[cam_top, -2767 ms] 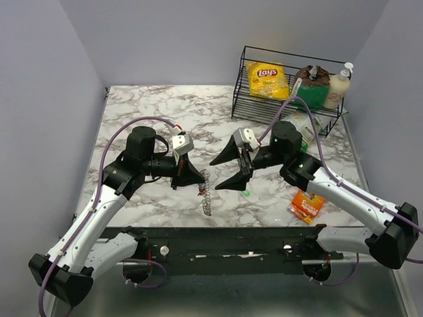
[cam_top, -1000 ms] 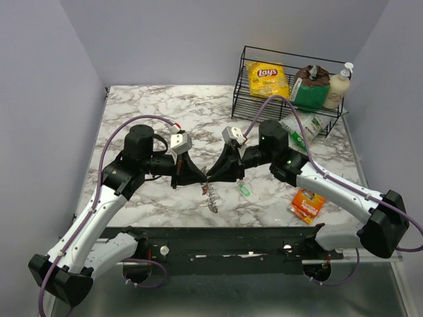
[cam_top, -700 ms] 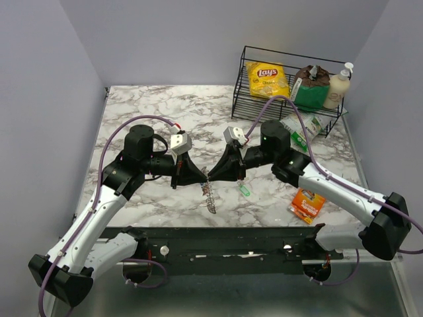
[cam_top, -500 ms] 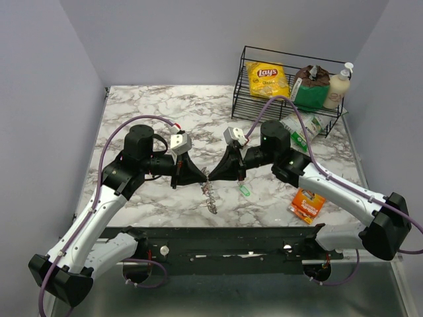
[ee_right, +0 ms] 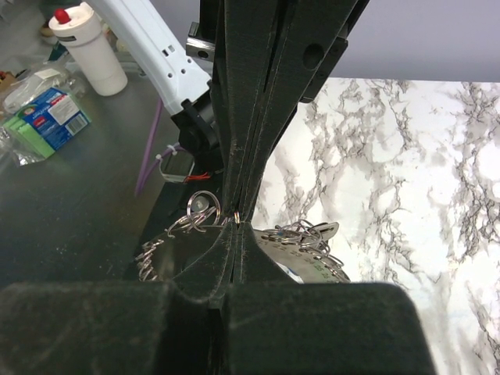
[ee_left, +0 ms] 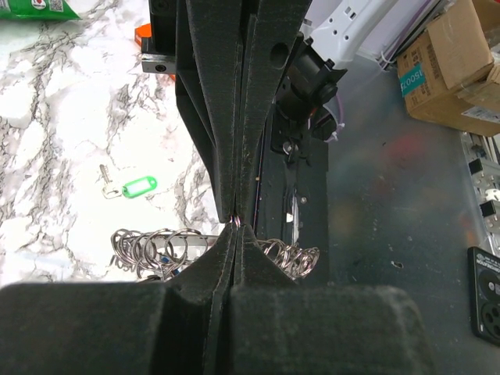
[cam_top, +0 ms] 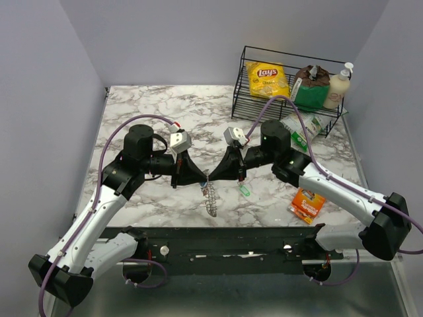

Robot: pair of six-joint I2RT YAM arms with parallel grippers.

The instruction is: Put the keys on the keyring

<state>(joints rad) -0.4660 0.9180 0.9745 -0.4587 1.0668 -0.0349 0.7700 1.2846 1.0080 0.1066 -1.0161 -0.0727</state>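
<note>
Marble table (cam_top: 152, 112) runs wide behind and between the arms; a wire basket (cam_top: 239, 92) and an orange packet (cam_top: 307, 205) sit at right. Left gripper (cam_top: 203, 179) and right gripper (cam_top: 212, 177) meet tip to tip, both clenched on the grey keyring (cam_top: 210, 200), which dangles near the front edge. Left wrist: coiled, jagged metal loops, with the green key (ee_left: 137, 187) lying apart on the marble. Right wrist: loops splay either side of the shut tips.

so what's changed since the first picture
The right gripper swung left and shut, apparently on the grey toothed metal keyring, tip to tip with the left gripper. The left gripper stayed clamped on that ring, and the pale green-headed key still lies on the white marble table.
</note>
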